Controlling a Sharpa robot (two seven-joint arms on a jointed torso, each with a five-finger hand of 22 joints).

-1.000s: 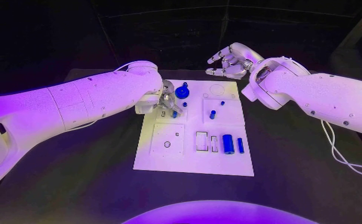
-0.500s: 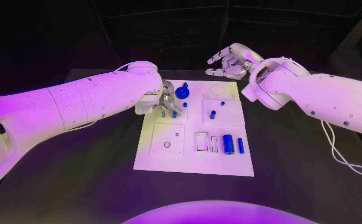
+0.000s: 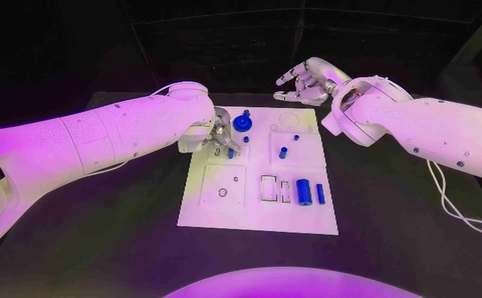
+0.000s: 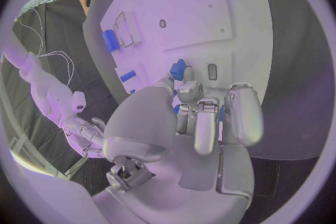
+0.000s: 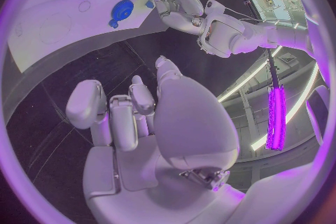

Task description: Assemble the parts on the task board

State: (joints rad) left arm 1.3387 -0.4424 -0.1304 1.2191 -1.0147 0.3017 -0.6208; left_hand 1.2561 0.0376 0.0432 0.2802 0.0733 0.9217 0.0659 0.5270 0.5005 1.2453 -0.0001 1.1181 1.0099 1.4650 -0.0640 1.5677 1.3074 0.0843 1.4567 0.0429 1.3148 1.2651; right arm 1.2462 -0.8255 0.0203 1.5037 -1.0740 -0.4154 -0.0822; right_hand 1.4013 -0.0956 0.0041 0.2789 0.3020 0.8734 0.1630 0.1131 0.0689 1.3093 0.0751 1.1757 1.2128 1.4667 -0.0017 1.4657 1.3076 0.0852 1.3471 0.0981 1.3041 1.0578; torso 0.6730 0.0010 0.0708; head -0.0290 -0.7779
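Note:
The white task board [image 3: 216, 211] lies mid-table. My left hand [image 3: 220, 136] hovers over its far left part and pinches a small blue part [image 3: 230, 152] in its fingertips; in the left wrist view the blue part [image 4: 179, 66] sticks out beyond the fingers [image 4: 208, 123], close to a small slot [image 4: 213, 71] in the board. A round blue part [image 3: 242, 123] stands just beyond the hand. My right hand [image 3: 306, 81] hangs raised behind the board's far edge, fingers apart and holding nothing; the right wrist view shows the right hand [image 5: 133, 112] the same way.
Small blue pegs [image 3: 283, 152] stand in the board's middle. A thick blue cylinder [image 3: 304, 191] and a thinner one [image 3: 320, 193] lie near its right side, beside rectangular recesses [image 3: 269, 188]. Black table [image 3: 100, 242] surrounds the board.
The left hand has shifted very slightly with the blue part still in its fingertips. The right hand has stayed where it was.

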